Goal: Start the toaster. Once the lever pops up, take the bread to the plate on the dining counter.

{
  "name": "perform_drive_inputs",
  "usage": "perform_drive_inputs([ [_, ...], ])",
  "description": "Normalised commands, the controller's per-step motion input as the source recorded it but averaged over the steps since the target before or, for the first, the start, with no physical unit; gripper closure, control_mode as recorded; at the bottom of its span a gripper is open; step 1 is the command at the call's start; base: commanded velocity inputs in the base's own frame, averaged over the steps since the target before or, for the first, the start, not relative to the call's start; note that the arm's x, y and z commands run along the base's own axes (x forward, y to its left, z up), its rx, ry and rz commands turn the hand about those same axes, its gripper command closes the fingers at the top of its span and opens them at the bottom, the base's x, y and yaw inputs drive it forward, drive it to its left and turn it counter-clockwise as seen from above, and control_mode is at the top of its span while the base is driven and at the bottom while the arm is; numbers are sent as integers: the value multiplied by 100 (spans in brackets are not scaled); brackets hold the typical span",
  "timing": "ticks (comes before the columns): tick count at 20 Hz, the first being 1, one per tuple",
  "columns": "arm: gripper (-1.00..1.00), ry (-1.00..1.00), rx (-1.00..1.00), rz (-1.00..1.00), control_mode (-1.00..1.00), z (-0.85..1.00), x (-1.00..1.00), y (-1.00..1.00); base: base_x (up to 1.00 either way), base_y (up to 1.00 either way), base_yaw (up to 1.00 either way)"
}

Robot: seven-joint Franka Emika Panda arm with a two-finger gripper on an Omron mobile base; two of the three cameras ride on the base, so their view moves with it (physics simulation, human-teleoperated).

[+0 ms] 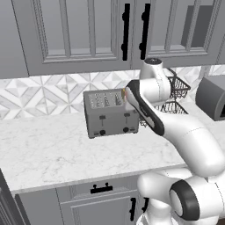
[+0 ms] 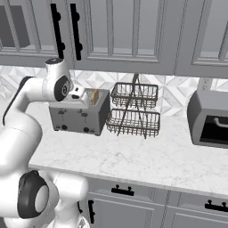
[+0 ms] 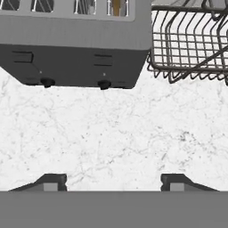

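The toaster [image 1: 110,115] stands at the back of the marble counter, both black levers and knobs facing me. A tan slice of bread [image 2: 95,96] sticks up from its rightmost slot and peeks in at the top of the hand view [image 3: 116,6]. My gripper [image 3: 113,182] hangs over the bare counter just in front of the toaster. Its jaws are wide apart and nothing is between the fingertips [image 3: 53,181]. In the left base view my hand [image 2: 76,92] hovers at the toaster's top right corner. The plate and the dining counter are out of view.
A two-tier dark wire basket rack [image 2: 133,110] stands right beside the toaster [image 3: 191,40]. A bigger grey box appliance [image 2: 209,118] sits further right. Wall cabinets [image 1: 88,30] hang low above. The counter's front edge [image 1: 88,182] runs below.
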Motion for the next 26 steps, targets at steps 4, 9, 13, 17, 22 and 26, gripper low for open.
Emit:
perform_drive_inputs([
  [4, 100, 0, -2, 0, -100, -13, 38, 2, 0, 0, 0],
  [9, 100, 0, -2, 0, -100, -18, 37, 1, 0, 0, 0],
  [13, 100, 0, -3, 0, -100, -28, 42, 3, 0, 0, 0],
  [17, 100, 0, -3, 0, -100, -29, 41, 5, 0, 0, 0],
  [22, 100, 0, -4, 0, -100, -29, 39, 8, 0, 0, 0],
  [26, 100, 0, -2, 0, -100, -28, 39, 6, 0, 0, 0],
])
